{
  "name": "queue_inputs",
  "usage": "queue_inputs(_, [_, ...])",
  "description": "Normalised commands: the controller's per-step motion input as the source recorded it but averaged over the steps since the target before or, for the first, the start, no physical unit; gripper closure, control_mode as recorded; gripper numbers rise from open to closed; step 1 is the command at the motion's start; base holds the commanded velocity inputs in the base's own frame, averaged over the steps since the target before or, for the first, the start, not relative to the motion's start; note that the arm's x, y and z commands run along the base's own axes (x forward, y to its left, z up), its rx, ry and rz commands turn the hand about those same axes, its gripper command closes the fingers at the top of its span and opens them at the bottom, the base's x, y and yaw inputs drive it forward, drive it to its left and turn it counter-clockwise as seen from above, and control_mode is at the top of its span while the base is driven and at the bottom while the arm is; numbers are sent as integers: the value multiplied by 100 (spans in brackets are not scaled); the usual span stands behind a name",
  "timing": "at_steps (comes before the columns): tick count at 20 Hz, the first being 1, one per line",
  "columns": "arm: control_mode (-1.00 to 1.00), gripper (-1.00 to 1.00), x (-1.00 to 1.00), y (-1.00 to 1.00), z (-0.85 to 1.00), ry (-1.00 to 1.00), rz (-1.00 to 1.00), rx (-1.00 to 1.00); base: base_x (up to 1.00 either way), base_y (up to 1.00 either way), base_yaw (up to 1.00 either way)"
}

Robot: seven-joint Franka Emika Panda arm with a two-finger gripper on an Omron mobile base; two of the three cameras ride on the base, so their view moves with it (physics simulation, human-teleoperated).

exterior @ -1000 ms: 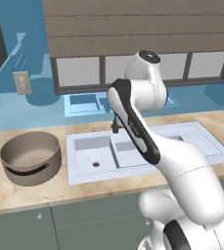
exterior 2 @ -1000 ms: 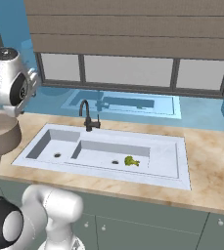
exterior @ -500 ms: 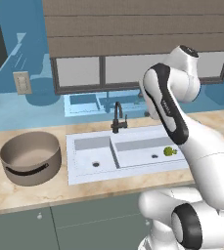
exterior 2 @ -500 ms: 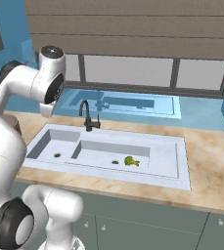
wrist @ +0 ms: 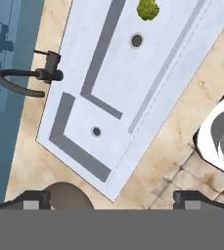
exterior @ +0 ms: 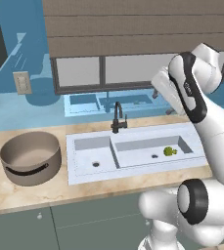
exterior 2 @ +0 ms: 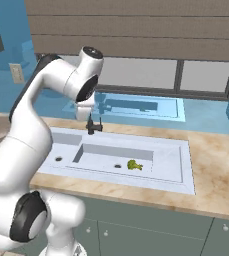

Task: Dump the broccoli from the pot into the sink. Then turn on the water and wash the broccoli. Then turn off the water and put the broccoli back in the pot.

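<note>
**Broccoli lies in the sink as the arm hangs high above it**

A small yellow-green broccoli (exterior: 169, 151) floret lies on the floor of the larger, right-hand basin of the white double sink (exterior: 133, 166), just beside that basin's round drain (exterior: 154, 156) and near the basin's right wall. In the right base view the floret (exterior 2: 133, 164) sits a little right of the same drain. The smaller left basin has its own drain (exterior: 96, 164), and a raised divider runs between the two basins. No stream falls from the thin black curved faucet (exterior: 117, 117), which stands on the back rim of the sink above the divider, its spout arching forward over the basins.

The grey-brown pot (exterior: 31, 157) stands upright on the marbled tan counter (exterior: 30, 193), well apart from the floret and left of the sink, one black side handle facing the camera and its taupe inside bare.

The white arm bends high over the right side of the sink, with nothing between the hand and the basin below. The gripper (wrist: 111, 199) looks straight down on the sink from above, its two dark fingertips (wrist: 31, 199) spread wide and holding nothing.

Behind the counter runs a blue wall with a wide window under a brown slatted blind (exterior: 133, 29). A beige wall outlet (exterior: 22, 82) sits left of the window. Grey-green cabinet fronts (exterior 2: 151, 230) close off the space under the counter.
</note>
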Motion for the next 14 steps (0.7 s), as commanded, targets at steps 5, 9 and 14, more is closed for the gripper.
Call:
queue_inputs(5, [-100, -100, 8, -13, -12, -9, 37, -20, 0, 0, 0])
queue_inputs(9, [-100, -100, 1, -5, -25, -20, 29, -21, 0, 0, 0])
queue_inputs(14, [-100, -100, 0, -16, -40, -29, 27, -11, 0, 0, 0])
